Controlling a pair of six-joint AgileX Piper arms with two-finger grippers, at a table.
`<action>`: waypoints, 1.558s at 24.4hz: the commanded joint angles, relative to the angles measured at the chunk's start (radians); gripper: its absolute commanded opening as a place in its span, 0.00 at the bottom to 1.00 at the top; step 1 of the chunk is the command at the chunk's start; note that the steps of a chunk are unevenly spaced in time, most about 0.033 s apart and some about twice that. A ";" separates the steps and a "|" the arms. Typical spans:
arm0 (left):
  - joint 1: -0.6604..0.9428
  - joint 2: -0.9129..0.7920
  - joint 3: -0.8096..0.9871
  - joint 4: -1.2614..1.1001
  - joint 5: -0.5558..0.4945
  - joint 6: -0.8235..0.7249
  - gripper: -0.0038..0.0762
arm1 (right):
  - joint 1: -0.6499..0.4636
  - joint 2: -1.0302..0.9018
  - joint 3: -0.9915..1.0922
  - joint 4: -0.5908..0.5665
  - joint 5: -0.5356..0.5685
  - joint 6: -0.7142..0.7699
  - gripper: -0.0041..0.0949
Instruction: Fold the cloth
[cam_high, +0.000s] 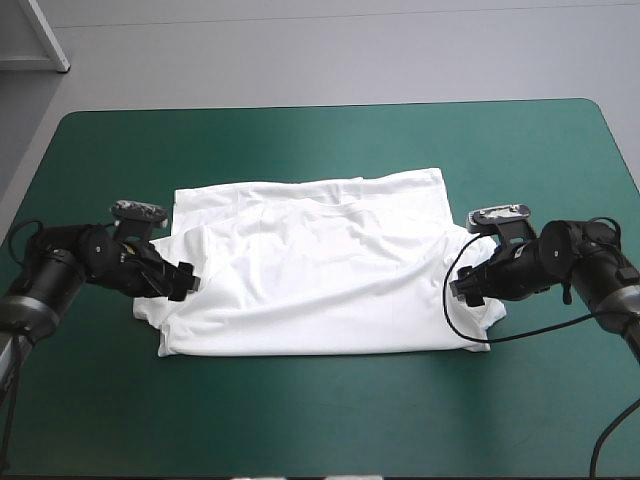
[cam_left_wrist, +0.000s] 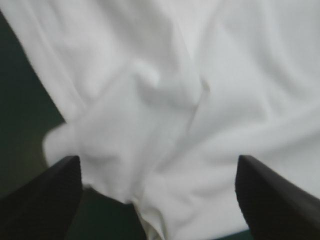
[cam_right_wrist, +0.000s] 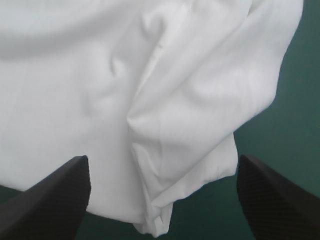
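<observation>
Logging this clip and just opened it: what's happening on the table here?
A white T-shirt lies spread and wrinkled on the teal-green table. The robot's left pincer sits at the shirt's left edge and the right pincer at its right edge. Both are open, with cloth lying just ahead of them. Nothing is gripped yet.

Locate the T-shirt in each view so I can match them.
High view: T-shirt flat mid-table, between left end effector and right end effector.
Left wrist view: T-shirt edge between the fingers of the open left end effector.
Right wrist view: T-shirt edge between the fingers of the open right end effector.
Shared landmark: teal-green cover bordering the T-shirt.
</observation>
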 joint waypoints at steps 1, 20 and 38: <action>-0.001 -0.105 -0.095 0.082 -0.038 -0.071 0.81 | -0.001 -0.032 -0.069 0.002 -0.018 -0.001 0.81; 0.280 0.067 0.113 -0.128 -0.323 -0.010 0.77 | -0.001 -0.034 -0.081 0.149 0.063 -0.056 0.75; 0.234 0.187 0.145 -0.273 -0.346 0.041 0.47 | -0.001 -0.046 -0.082 0.142 0.059 -0.064 0.69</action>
